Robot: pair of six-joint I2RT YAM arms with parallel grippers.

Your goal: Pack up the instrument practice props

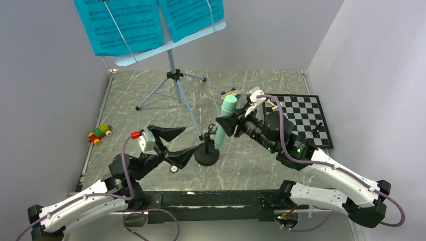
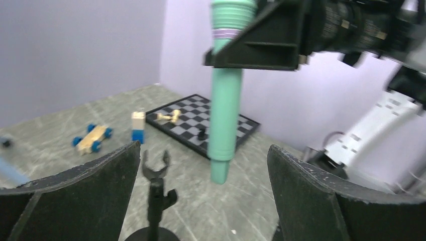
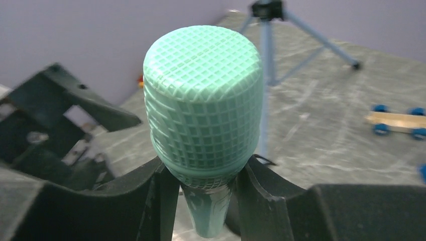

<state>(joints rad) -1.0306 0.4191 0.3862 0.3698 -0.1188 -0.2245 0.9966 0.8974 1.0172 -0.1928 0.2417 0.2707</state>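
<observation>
Microphone in right jaws; left jaws wide.

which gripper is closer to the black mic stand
Left. The left gripper is open with the mic stand just beyond its fingertips; the right gripper holds the microphone above it.

light: even, soft | shadows: faint | wrist views: backgrounds blurred | microphone sharp

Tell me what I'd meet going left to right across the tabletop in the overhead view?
From the left: small multicoloured toy car → black round-based microphone stand → mint-green microphone with a gridded head → black-and-white chessboard.
</observation>
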